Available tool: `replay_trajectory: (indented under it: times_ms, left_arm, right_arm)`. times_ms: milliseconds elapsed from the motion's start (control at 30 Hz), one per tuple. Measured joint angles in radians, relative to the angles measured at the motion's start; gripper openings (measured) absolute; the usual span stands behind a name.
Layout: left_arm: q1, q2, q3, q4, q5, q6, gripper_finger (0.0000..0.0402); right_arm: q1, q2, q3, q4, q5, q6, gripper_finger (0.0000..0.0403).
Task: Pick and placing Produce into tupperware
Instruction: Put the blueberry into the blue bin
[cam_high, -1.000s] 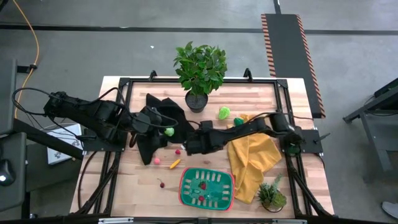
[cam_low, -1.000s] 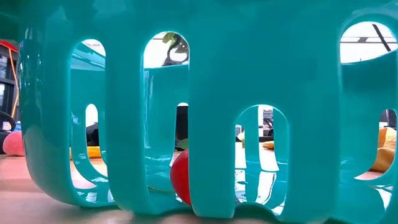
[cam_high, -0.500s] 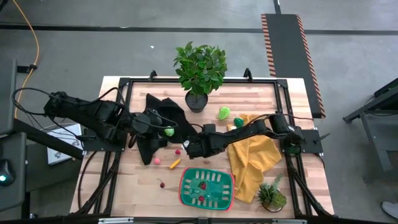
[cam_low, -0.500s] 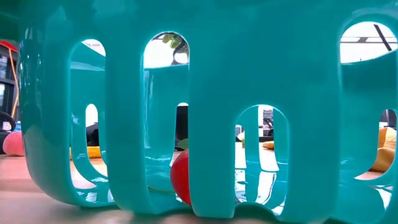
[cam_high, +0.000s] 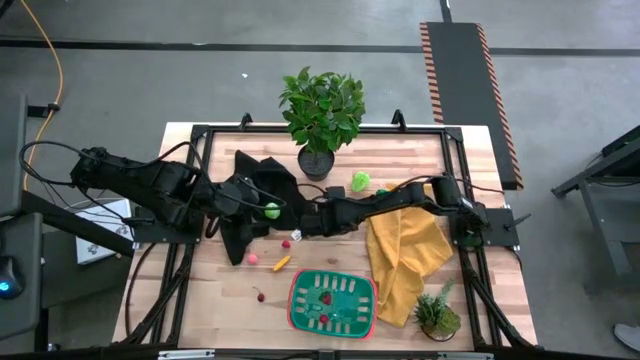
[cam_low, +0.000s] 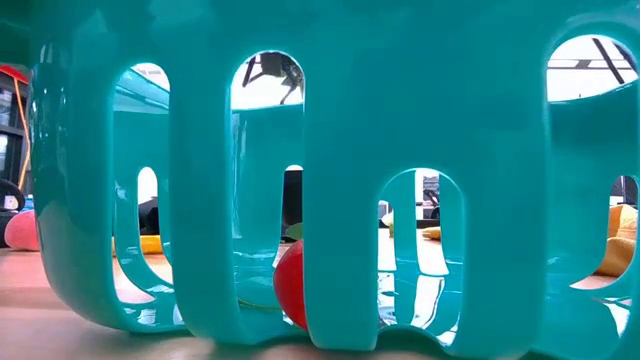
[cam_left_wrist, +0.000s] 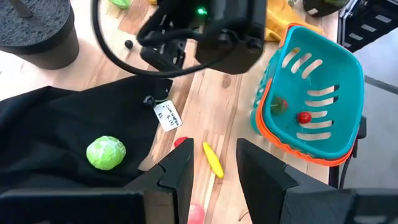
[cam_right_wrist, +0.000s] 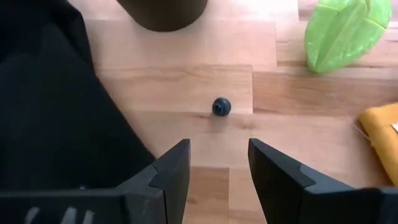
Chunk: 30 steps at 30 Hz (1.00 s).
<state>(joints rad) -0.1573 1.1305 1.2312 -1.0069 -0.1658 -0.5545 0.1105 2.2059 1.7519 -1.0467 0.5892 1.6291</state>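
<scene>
From above, a wooden table (cam_high: 420, 160) stands on a grey floor with a striped ramp beyond it; the tupperware (cam_high: 333, 302), a green tray with a red rim, lies at the near edge, long axis running left to right, flat and open upward, small red bits inside; the low view shows only its teal slotted wall (cam_low: 330, 180) and a red piece (cam_low: 289, 285) within. The left gripper (cam_left_wrist: 211, 169), over a black cloth (cam_high: 252, 195), has fingers apart, holding nothing; a green ball (cam_left_wrist: 106, 153) lies on that cloth. The right gripper (cam_right_wrist: 217, 165), near the table's middle, is also parted and empty; both wrist views show a dark berry (cam_right_wrist: 221, 106) on bare wood. A yellow cloth (cam_high: 405, 255) lies right of the tray.
</scene>
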Motion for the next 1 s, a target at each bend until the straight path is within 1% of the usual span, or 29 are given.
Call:
replay_trajectory:
  times_ms: [167,367,500,600,767,1000]
  left_arm:
    - [0.0,0.0,0.0,0.0,-0.002,0.012,0.0111]
    - [0.0,0.0,0.0,-0.001,-0.003,0.025,0.0111]
    - [0.0,0.0,0.0,-0.007,-0.003,0.036,0.0111]
    - [0.0,0.0,0.0,-0.007,-0.003,0.054,0.0111]
    - [0.0,0.0,0.0,-0.014,-0.011,0.061,0.0111]
    - [0.0,0.0,0.0,-0.015,-0.011,0.08,0.0111]
  right_arm:
    - [-0.039,0.0,0.0,0.004,-0.05,-0.056,0.0154]
    - [-0.055,0.012,-0.001,0.018,-0.04,-0.072,0.0154]
    - [-0.063,0.034,-0.001,0.028,-0.062,-0.086,0.0154]
    - [-0.066,0.046,-0.001,0.034,-0.043,-0.086,0.0154]
    - [-0.064,0.068,-0.001,0.064,-0.045,-0.085,0.0154]
    - [-0.065,0.077,-0.001,0.058,-0.019,-0.078,0.0154]
